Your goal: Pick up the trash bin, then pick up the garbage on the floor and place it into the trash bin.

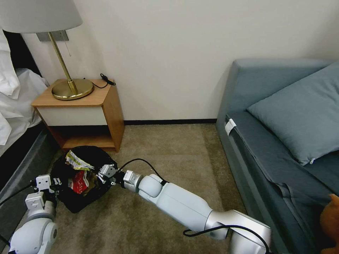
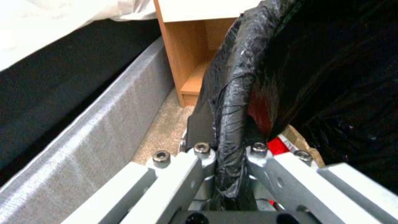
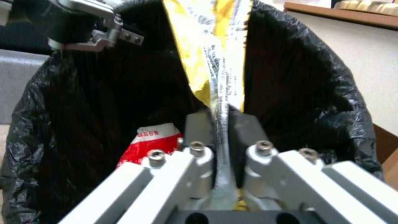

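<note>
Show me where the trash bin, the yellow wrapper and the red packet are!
trash bin [image 1: 70, 204], head view, bag-covered side.
yellow wrapper [image 3: 199, 46], right wrist view, its upper part.
red packet [image 1: 80, 182], head view, its middle.

Head view evenly lit, soft shadows, edges bowed; wrist views blurry, bin liner [image 2: 232, 102] glints, interior black.

The bin [image 1: 83, 180] is held above the carpet [image 1: 169, 165] near the nightstand's [image 1: 81, 113] front corner, holding a red-white packet [image 1: 80, 182]; a yellow wrapper [image 1: 77, 161] is in the right gripper. The left gripper [image 1: 53, 183] is at its rim; the right gripper [image 1: 102, 174] reaches over its opposite rim.
</note>
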Motion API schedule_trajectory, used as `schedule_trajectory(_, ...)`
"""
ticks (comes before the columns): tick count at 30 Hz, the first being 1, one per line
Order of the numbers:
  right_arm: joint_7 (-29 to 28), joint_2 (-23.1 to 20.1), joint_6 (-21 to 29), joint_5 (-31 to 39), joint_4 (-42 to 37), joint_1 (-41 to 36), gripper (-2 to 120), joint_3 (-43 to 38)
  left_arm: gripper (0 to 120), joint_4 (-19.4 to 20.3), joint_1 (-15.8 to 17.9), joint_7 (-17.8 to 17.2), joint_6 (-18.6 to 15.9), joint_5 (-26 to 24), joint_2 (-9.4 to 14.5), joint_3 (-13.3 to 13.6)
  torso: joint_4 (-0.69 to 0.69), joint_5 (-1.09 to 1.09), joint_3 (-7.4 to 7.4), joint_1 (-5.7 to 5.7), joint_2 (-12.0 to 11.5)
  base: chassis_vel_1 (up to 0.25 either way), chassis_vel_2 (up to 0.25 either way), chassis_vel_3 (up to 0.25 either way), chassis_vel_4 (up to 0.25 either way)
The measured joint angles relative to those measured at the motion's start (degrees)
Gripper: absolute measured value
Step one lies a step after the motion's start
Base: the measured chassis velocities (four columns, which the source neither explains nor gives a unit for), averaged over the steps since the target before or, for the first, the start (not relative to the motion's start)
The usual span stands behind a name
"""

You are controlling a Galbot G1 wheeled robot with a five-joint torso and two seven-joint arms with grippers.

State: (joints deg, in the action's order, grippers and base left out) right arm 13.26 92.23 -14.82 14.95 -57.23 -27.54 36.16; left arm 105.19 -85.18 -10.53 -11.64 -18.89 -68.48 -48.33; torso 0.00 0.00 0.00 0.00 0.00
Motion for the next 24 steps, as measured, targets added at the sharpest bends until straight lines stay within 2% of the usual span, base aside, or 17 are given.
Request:
schedule_trajectory(1, 0.0, 0.0, 0.0, 0.0, 0.0, 0.0, 10, 0.0, 1, 0.0, 0.0, 0.0, 0.0, 0.0, 0.0, 0.0, 0.0, 0.0, 0.0, 0.0, 0.0, 0.0, 0.0, 0.0, 0.0)
schedule_trajectory(3, -0.5, 0.0, 0.2, -0.4, -0.1, -0.2, 20, 0.0, 1, 0.3, -0.2, -0.1, -0.1, -0.5, -0.1, 0.0, 0.0, 0.0, 0.0, 0.0, 0.0, 0.0, 0.0, 0.0, 0.0)
schedule_trajectory(4, -0.5, 0.0, 0.2, -0.4, -0.1, -0.2, 20, 0.0, 1, 0.3, -0.2, -0.1, -0.1, -0.5, -0.1, 0.0, 0.0, 0.0, 0.0, 0.0, 0.0, 0.0, 0.0, 0.0, 0.0)
schedule_trajectory(5, -0.8, 0.0, 0.3, -0.6, -0.3, -0.3, 28, 0.0, 1, 0.5, -0.3, -0.1, -0.2, -0.9, -0.1, 0.0, 0.0, 0.0, 0.0, 0.0, 0.0, 0.0, 0.0, 0.0, 0.0)
schedule_trajectory(7, -0.8, 0.0, 0.3, -0.8, -0.4, -0.4, 32, 0.0, 1, 0.6, -0.4, -0.1, -0.2, -1.1, -0.2, 0.0, 0.0, 0.0, 0.0, 0.0, 0.0, 0.0, 0.0, 0.0, 0.0)
schedule_trajectory(13, -0.8, -0.1, 0.4, -1.3, -0.9, -0.5, 57, -0.1, 1, 0.7, -0.8, -0.2, -0.3, -2.3, -0.4, -0.1, 0.0, 0.0, 0.0, 0.0, 0.0, 0.0, 0.0, 0.0, 0.0)
schedule_trajectory(14, -0.8, -0.1, 0.4, -1.3, -0.9, -0.5, 57, -0.1, 1, 0.7, -0.8, -0.2, -0.3, -2.3, -0.4, -0.1, 0.0, 0.0, 0.0, 0.0, 0.0, 0.0, 0.0, 0.0, 0.0)
schedule_trajectory(16, -0.8, -0.1, 0.4, -1.5, -1.4, -0.6, 70, -0.9, 1, 0.7, -0.8, -0.5, -0.4, -3.1, -0.4, -0.1, 0.0, 0.0, 0.0, 0.0, 0.0, 0.0, 0.0, 0.0, 0.0)
schedule_trajectory(17, -0.8, -0.1, 0.4, -1.5, -1.4, -0.6, 70, -0.9, 1, 0.7, -0.8, -0.5, -0.4, -3.1, -0.4, -0.1, 0.0, 0.0, 0.0, 0.0, 0.0, 0.0, 0.0, 0.0, 0.0)
schedule_trajectory(18, -0.9, -0.1, 0.5, -1.5, -2.2, -0.7, 76, -1.9, 1, 0.9, -0.7, -1.2, -0.8, -4.8, -0.4, -0.1, 0.01, 0.0, 0.0, 0.0, 0.0, 0.0, 0.0, 0.0, 0.0)
schedule_trajectory(19, -0.9, -0.1, 0.5, -1.5, -2.2, -0.7, 76, -1.9, 1, 0.9, -0.7, -1.2, -0.8, -4.8, -0.4, -0.1, 0.01, 0.0, 0.0, 0.0, 0.0, 0.0, 0.0, 0.0, 0.0)
schedule_trajectory(22, -0.9, -1.4, 0.2, -1.7, -5.3, -0.6, 91, -4.9, 1, 1.2, -0.1, -3.6, -2.1, -9.9, -0.4, -0.1, 0.03, 0.02, 0.0, 0.0, 0.0, 0.0, 0.0, 0.0, 0.0)
schedule_trajectory(23, -0.9, -1.4, 0.2, -1.7, -5.3, -0.6, 91, -4.9, 1, 1.2, -0.1, -3.6, -2.1, -9.9, -0.4, -0.1, 0.03, 0.02, 0.0, 0.0, 0.0, 0.0, 0.0, 0.0, 0.0)
schedule_trajectory(24, -0.8, -2.9, 0.2, -2.0, -7.1, -0.5, 97, -6.4, 1, 1.3, 0.2, -5.6, -2.7, -12.5, -0.4, -0.2, 0.01, 0.01, 0.0, 0.0, 0.0, 0.0, 0.0, 0.0, 0.0)
